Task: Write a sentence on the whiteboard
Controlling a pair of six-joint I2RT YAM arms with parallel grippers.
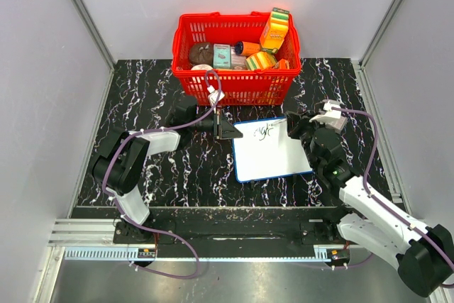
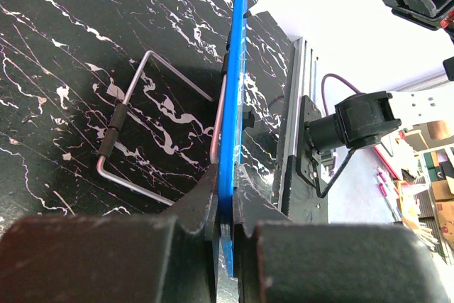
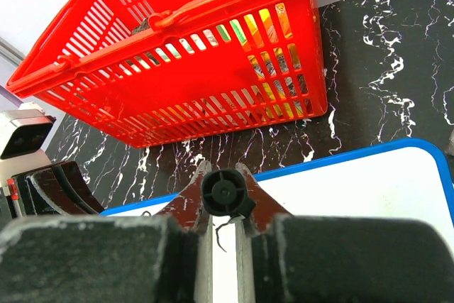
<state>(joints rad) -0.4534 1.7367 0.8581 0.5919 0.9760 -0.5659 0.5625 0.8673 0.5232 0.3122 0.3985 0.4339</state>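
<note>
**Top external view**
- Whiteboard [image 1: 273, 157]: white with a blue rim, propped up at a slant right of the middle of the black marbled bench [image 1: 163, 168], nearer its near edge than its far edge.
- Sentence [image 1: 266, 131]: a few black marker strokes by the board's far edge, too small to read.
- Left hand [image 1: 230, 130]: at the board's far left corner, clenched on the rim.
- Right hand [image 1: 296, 127]: at the board's far right corner, clenched on a black marker.
- Red basket [image 1: 237, 90]: at the middle of the bench's far edge, filled with packets and boxes.

**Left wrist view**
- Left hand [image 2: 225, 211]: both fingers pressed against the blue rim of the whiteboard [image 2: 237, 69], which is seen edge-on.
- Wire stand [image 2: 113, 129]: a bent metal rod with a dark sleeve, beside the board on the bench [image 2: 71, 47].

**Right wrist view**
- Right hand [image 3: 224, 207]: fingers closed around the marker [image 3: 225, 193], which is seen end-on over the whiteboard [image 3: 369, 189].
- Sentence [image 3: 221, 235]: one thin black stroke shows just under the marker.
- Red basket [image 3: 213, 90]: stands beyond the board's far rim, apart from it.
</note>
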